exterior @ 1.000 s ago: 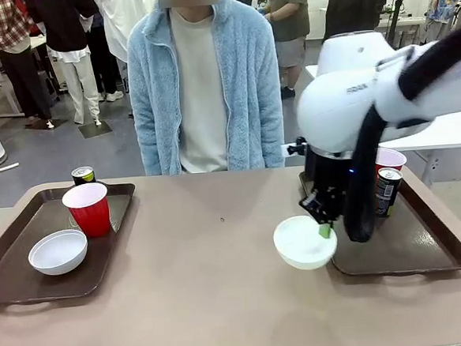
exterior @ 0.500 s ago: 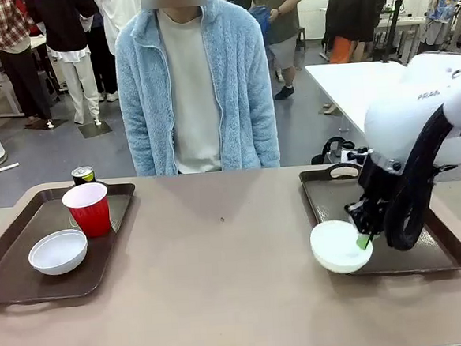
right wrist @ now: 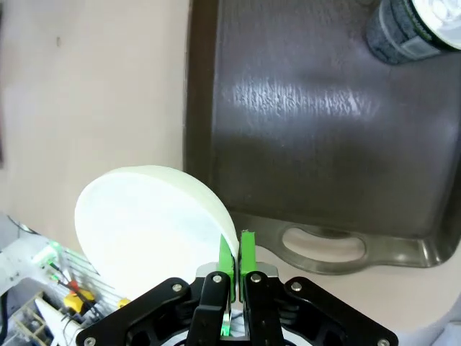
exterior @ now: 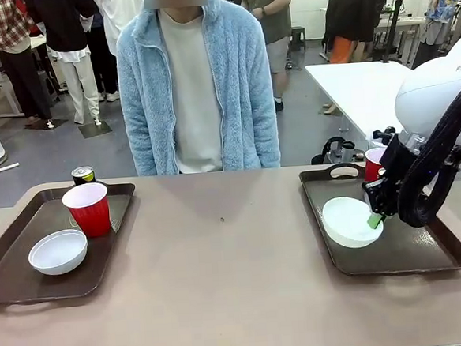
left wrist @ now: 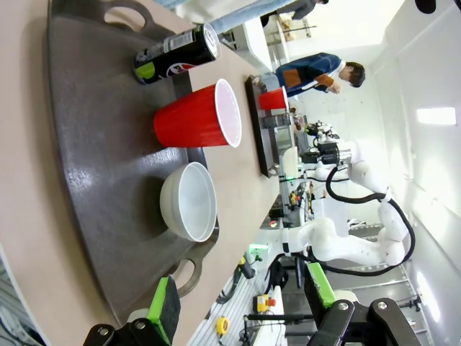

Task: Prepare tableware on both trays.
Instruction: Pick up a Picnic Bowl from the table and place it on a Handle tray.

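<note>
My right gripper (exterior: 375,221), clamped on the white bowl's (exterior: 350,222) rim, holds it tilted above the right tray (exterior: 426,256), at the frame's right.

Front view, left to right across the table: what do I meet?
Left tray → white bowl → red cup → right tray → second white bowl, pinched at its rim by the right gripper.
</note>
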Controlling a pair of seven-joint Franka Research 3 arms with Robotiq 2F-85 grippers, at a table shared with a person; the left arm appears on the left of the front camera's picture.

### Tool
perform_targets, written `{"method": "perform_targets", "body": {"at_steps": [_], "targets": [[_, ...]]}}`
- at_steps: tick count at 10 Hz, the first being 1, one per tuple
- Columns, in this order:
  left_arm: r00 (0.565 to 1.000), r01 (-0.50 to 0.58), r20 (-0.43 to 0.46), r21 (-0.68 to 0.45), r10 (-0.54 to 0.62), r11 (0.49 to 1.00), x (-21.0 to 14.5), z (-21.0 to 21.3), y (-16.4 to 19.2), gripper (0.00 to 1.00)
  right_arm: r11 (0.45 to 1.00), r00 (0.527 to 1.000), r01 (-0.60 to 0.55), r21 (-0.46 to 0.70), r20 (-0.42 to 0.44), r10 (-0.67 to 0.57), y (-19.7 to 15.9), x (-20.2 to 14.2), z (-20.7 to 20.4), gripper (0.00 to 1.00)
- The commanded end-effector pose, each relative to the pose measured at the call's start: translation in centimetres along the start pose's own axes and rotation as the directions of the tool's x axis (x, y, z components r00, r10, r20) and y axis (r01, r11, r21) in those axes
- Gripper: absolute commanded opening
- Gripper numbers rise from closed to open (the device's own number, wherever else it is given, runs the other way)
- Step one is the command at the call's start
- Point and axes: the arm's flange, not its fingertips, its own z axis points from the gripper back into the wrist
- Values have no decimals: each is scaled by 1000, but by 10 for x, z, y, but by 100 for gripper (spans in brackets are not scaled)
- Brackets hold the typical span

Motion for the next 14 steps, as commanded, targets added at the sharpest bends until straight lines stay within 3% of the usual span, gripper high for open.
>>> {"method": "perform_targets", "body": {"at_steps": [1, 5, 6, 10, 14], "targets": [[1000, 12, -2, 4, -12, 1000, -2, 1, -2, 92, 997, 997, 64, 38, -46, -63, -37, -81, -51, 0], [1000, 12, -2, 4, -12, 1000, -2, 1, -2, 92, 970, 956, 242, -34, -160, -245, -59, -76, -53, 0], [1000, 12, -2, 4, -12, 1000, -2, 1, -2, 92, 989, 983, 147, 11, -115, -144, -49, -5, -17, 0], [1000, 12, -2, 4, -12, 1000, -2, 1, -2, 92, 985, 977, 171, -3, -132, -170, -52, -6, -18, 4], [1000, 12, -2, 4, -12, 1000, -2, 1, -2, 92, 964, 961, 230, -131, -125, -246, -54, 41, -25, 4]]}}
